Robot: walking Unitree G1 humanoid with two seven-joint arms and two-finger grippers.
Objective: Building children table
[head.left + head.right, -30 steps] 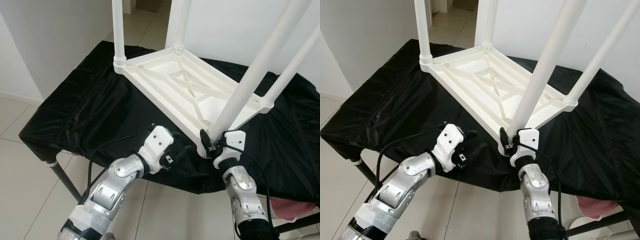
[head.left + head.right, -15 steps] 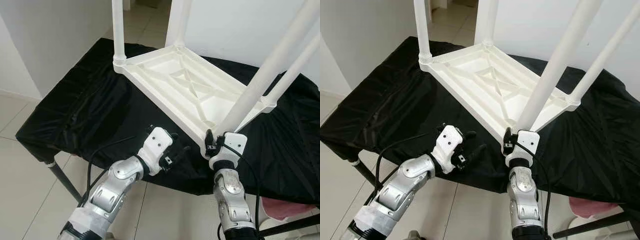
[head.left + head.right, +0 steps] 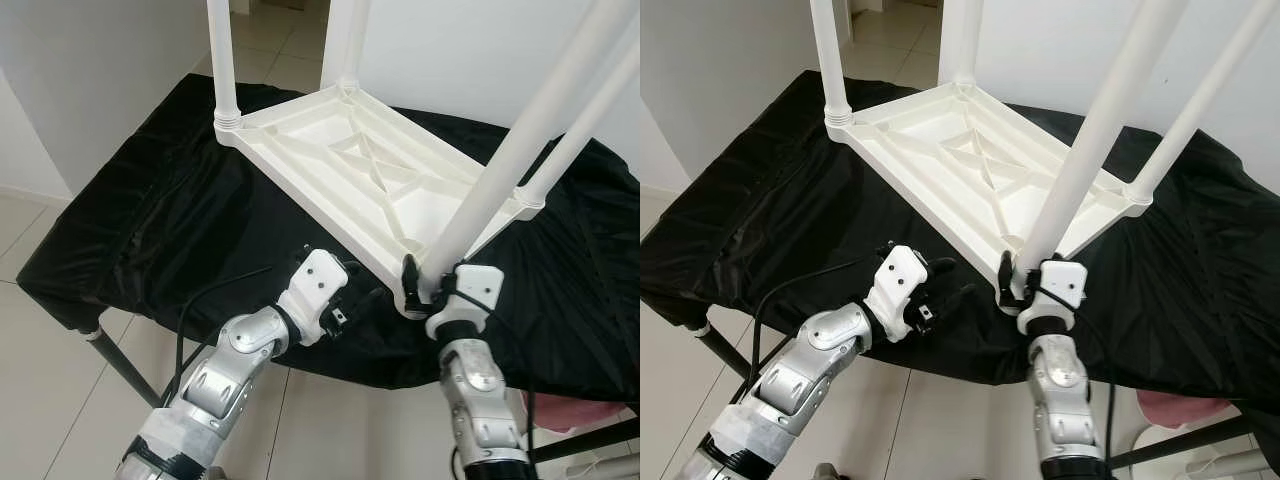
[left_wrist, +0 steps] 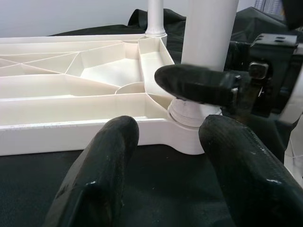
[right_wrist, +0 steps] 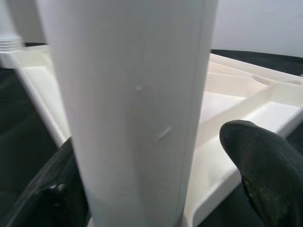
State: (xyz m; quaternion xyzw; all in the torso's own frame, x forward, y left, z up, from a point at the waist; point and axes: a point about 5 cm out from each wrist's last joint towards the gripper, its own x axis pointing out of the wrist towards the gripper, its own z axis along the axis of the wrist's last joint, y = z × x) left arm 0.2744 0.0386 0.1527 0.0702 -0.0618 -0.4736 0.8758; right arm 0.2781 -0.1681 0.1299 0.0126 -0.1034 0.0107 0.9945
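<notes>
Head views: children's table (image 3: 365, 185) lies upside down on the black-draped desk (image 3: 150, 220), four white legs pointing up. Right pincer (image 3: 425, 290) is open around the near leg (image 3: 490, 190) just above its socket at the near corner of the top. Left pincer (image 3: 358, 300) hovers over the cloth just beside that corner, fingers apart, holding nothing.

Judgement: step in hand is seating this leg. Do it well by keeping the leg in line with the socket and pressing or twisting straight down; the left pincer could brace the rim so the top does not slide on the cloth.

Left wrist view: two black fingers (image 4: 102, 170) spread, the rim and the leg's ringed collar (image 4: 191, 111) ahead, right pincer's finger across the leg.

Right wrist view: the leg, smooth matte white with faint scuffs, sits between the fingers (image 5: 262, 175). Underside of the top is ribbed with a crossed brace. Whether the leg is fully home: cannot tell.
</notes>
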